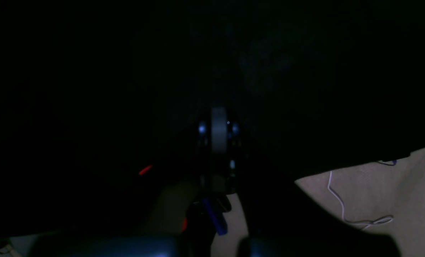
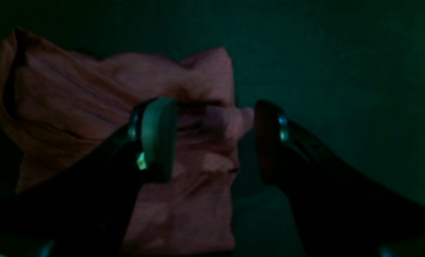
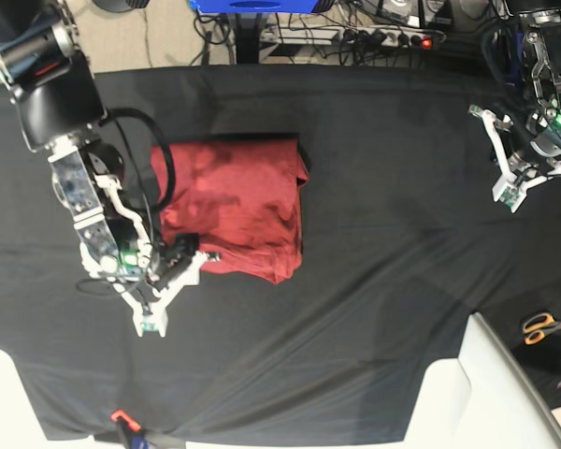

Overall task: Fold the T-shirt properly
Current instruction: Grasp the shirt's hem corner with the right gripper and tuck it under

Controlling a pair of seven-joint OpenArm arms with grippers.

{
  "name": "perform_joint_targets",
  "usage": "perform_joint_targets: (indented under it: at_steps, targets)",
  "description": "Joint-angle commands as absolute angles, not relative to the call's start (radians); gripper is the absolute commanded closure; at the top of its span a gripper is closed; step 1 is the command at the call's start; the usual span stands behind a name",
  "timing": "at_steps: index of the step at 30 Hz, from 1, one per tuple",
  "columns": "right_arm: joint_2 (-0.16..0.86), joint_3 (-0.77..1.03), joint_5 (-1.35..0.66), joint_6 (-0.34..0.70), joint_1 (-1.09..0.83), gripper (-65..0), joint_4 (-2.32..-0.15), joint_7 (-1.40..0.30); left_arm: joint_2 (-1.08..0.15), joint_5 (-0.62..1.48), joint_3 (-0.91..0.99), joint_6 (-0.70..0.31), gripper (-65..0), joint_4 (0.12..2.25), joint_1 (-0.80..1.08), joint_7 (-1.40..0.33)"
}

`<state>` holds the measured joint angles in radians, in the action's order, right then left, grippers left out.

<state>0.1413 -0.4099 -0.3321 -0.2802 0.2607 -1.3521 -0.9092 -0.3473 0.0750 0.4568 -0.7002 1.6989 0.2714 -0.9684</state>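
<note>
The right gripper (image 2: 212, 139) is standing with jaws apart around the T-shirt (image 3: 234, 206) edge, holding nothing, apparently about to grip a fold; the left gripper (image 1: 218, 128), clamped empty, is parked well away.

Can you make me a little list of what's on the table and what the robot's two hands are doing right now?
shirt: red T-shirt, folded into a rough rectangle on the black cloth
right gripper: open, at the shirt's edge, a fold of it between the jaws
left gripper: shut, away from the shirt, holding nothing
scissors: near the table edge, orange handles
</note>
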Motion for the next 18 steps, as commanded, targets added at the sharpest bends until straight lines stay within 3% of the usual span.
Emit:
perform_joint_targets:
  at_steps: [1,11,18]
  targets:
    - [0.139,-0.407,-0.328,-0.282,0.283,-32.0,-1.357,-0.898,-0.364,0.071,0.464,-0.698,0.0,1.715,0.268,-0.958]
    - [0.111,-0.407,-0.328,-0.282,0.300,-31.2,-1.290,-0.895,-0.364,0.071,0.464,-0.698,0.0,1.713,0.269,-0.958]
    - [0.110,-0.407,-0.328,-0.282,0.302,-10.4,-1.287,-0.895,-0.364,0.071,0.464,-0.698,0.0,1.713,0.269,-0.958]
